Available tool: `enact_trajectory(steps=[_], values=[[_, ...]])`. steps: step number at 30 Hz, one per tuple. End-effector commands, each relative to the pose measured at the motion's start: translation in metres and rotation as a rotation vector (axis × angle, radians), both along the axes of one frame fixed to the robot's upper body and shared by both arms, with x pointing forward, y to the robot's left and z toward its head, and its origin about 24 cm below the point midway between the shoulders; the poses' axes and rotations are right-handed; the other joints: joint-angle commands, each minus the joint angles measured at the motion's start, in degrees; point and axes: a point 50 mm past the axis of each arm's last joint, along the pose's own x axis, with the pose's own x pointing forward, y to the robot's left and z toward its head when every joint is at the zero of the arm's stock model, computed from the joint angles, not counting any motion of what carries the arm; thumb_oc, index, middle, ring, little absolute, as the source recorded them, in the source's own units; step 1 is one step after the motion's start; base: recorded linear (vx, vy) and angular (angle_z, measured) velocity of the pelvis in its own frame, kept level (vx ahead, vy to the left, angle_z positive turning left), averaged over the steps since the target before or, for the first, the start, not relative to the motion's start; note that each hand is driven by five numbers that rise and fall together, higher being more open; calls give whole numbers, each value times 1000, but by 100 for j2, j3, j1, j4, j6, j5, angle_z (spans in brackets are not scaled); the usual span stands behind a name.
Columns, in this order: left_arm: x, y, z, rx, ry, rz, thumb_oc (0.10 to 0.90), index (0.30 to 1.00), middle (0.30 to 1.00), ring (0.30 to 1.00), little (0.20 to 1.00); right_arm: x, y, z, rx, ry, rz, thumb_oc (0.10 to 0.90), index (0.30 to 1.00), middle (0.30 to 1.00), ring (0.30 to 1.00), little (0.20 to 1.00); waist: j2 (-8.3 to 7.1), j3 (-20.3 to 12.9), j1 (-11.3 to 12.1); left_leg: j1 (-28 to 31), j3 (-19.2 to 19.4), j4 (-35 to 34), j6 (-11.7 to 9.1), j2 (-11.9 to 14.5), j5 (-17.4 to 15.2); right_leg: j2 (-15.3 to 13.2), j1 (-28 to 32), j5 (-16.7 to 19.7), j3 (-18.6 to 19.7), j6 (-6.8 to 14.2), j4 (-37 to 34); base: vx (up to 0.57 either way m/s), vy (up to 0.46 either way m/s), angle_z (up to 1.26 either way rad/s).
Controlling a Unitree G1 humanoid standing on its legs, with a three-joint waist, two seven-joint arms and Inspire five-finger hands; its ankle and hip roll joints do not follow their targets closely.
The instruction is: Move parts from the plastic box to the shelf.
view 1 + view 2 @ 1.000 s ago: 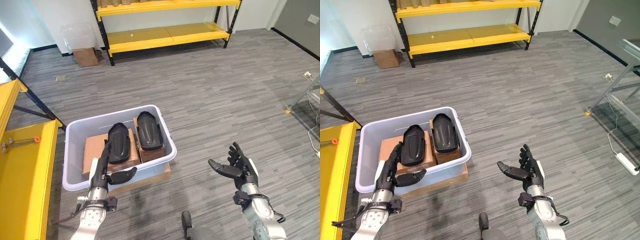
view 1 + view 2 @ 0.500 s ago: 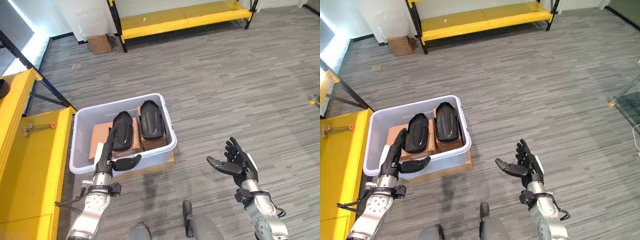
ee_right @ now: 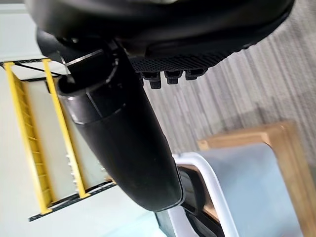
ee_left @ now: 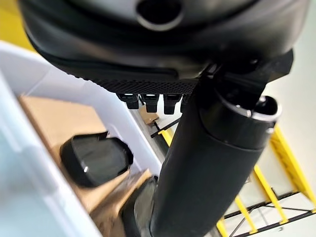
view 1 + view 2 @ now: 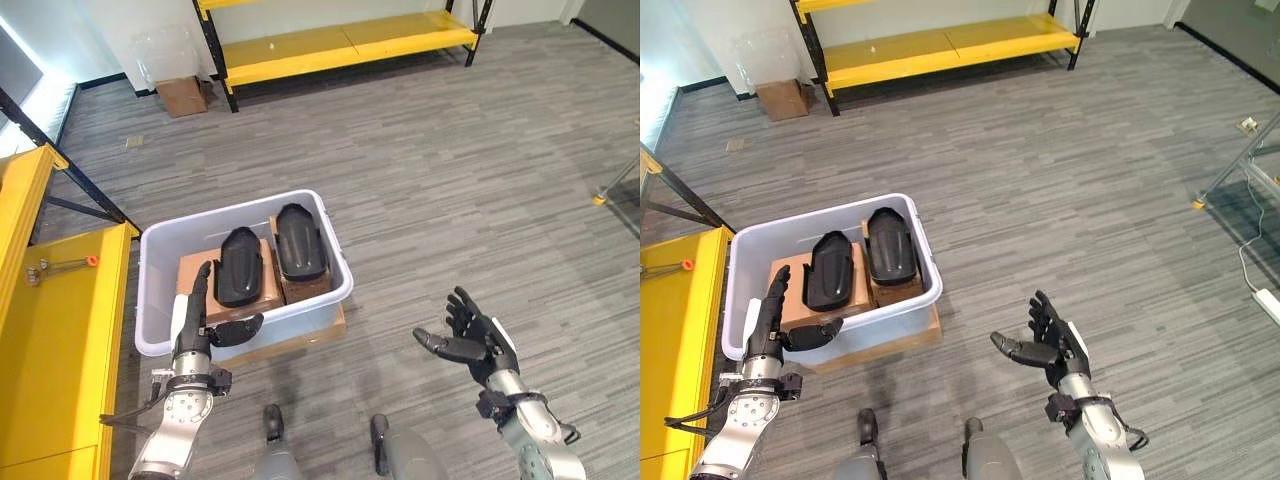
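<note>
Black moulded parts, two of them, sit side by side in the plastic box (image 5: 150, 275) on my feed. The left part (image 5: 239, 266) and the right part (image 5: 299, 241) both run lengthwise away from me, long axes roughly parallel, rounded noses toward the far wall of the box. They rest on brown cardboard boxes (image 5: 200, 282) packed inside, so they ride close to rim height. The two have a narrow gap between them.

The plastic box sits on a flat cardboard piece (image 5: 300, 340) on the grey carpet floor (image 5: 450, 180), its left side near the yellow shelf (image 5: 50, 330) running along my left. A small orange-tipped tool (image 5: 60, 264) lies on that shelf surface. A second yellow shelf (image 5: 340, 38) stands well away across the room, with a small cardboard box (image 5: 180, 96) and a clear plastic tub (image 5: 158, 62) beside its left end.

My left robot hand (image 5: 193, 318) is at the near-left corner of the box, fingers straight and pointing forward across the front wall, thumb stuck out to the right over the rim, holding nothing. My right robot hand (image 5: 478, 340) hovers over bare carpet well to the right of the box, palm facing left, fingers spread loose, empty too.

Plenty of open floor on the right and beyond the box; the left side is tight against the shelf.
</note>
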Motion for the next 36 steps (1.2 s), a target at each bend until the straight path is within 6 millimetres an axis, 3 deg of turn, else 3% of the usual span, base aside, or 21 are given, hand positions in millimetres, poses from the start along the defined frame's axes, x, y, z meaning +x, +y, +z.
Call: enact_trajectory(steps=[1, 7, 11, 14, 16, 18, 20, 22, 24, 28, 33, 36], values=[[2, 22, 47, 110, -224, 38, 900, 1000, 1000, 1000, 1000, 23, 18, 34, 41, -209, 91, 900, 1000, 1000, 1000, 1000, -156, -533, 39, -137, -38, 72, 15, -235, 118, -271, 1014, 259, -309, 220, -1117, 247, 337, -13], [8, 20, 58, 161, -264, -23, 900, 1000, 1000, 1000, 1000, 32, 35, 41, 68, -261, 52, 900, 1000, 1000, 1000, 1000, -342, -679, 270, -134, 163, 87, 408, -710, -123, -452, 1013, 436, -499, 486, -983, 143, 252, 9], [12, 17, 68, 197, -289, -67, 900, 1000, 1000, 1000, 1000, 35, 37, 44, 76, -268, 22, 900, 1000, 1000, 1000, 1000, -390, -718, 323, -136, 238, 101, 653, -914, -265, -613, 694, 849, -557, 570, -255, 38, 204, 4], [11, 19, 76, 217, -317, -75, 900, 1000, 1000, 1000, 1000, 35, 40, 40, 73, -262, 48, 900, 1000, 1000, 1000, 1000, -354, -682, 453, -18, 355, 49, 806, -989, -381, -1004, 248, 1431, -944, 644, 694, 41, 192, -8], [9, 20, 79, 227, -335, -80, 900, 1000, 1000, 1000, 1000, 37, 43, 38, 73, -252, 63, 900, 1000, 1000, 1000, 1000, -345, -641, 451, 119, 371, -10, 834, -991, -448, -720, 7, 1309, -886, 651, 942, 79, 84, -42], [10, 15, 81, 217, -354, -90, 900, 1000, 1000, 1000, 1000, 36, 38, 39, 66, -253, 73, 900, 1000, 1000, 1000, 1000, -371, -628, 306, 206, 192, -17, 821, -1055, -474, -120, -91, 1056, -688, 560, 381, 120, -37, -51], [12, 12, 84, 219, -360, -101, 900, 1000, 1000, 1000, 1000, 33, 34, 43, 64, -263, 76, 900, 1000, 1000, 1000, 1000, -401, -610, 189, 274, 53, -17, 800, -1126, -530, 48, -161, 1106, -564, 517, -317, 122, -96, 8], [14, 10, 88, 226, -366, -119, 900, 1000, 1000, 1000, 1000, 33, 31, 45, 71, -270, 72, 900, 1000, 1000, 1000, 1000, -425, -578, 122, 390, -14, -17, 763, -1146, -652, -66, -363, 1410, -501, 565, -1142, 152, -161, 28], [14, 6, 89, 238, -371, -150, 900, 1000, 1000, 1000, 1000, 35, 31, 44, 75, -267, 66, 900, 1000, 1000, 1000, 1000, -388, -544, 66, 559, -94, -17, 735, -1086, -756, -161, -644, 1684, -309, 638, -1527, 185, -182, 12], [12, -3, 85, 228, -377, -185, 900, 1000, 1000, 1000, 1000, 32, 31, 38, 60, -229, 68, 900, 1000, 1000, 1000, 1000, -408, -700, -21, 662, 27, -17, 607, -994, -814, -129, -170, 1668, -261, 660, -2021, 214, -195, 30], [12, -8, 90, 249, -384, -202, 900, 1000, 1000, 1000, 1000, 32, 29, 39, 35, -216, 74, 900, 1000, 1000, 1000, 1000, -386, -846, -46, 706, 262, -17, 479, -890, -822, -136, 227, 1486, -401, 547, -2104, 157, -127, 16], [17, -11, 92, 267, -401, -199, 900, 1000, 1000, 1000, 1000, 33, 21, 41, 11, -209, 52, 900, 1000, 1000, 1000, 1000, -306, -912, -171, 679, 362, -17, 392, -770, -743, -49, 446, 1265, -245, 417, -2145, 135, -78, -10]])
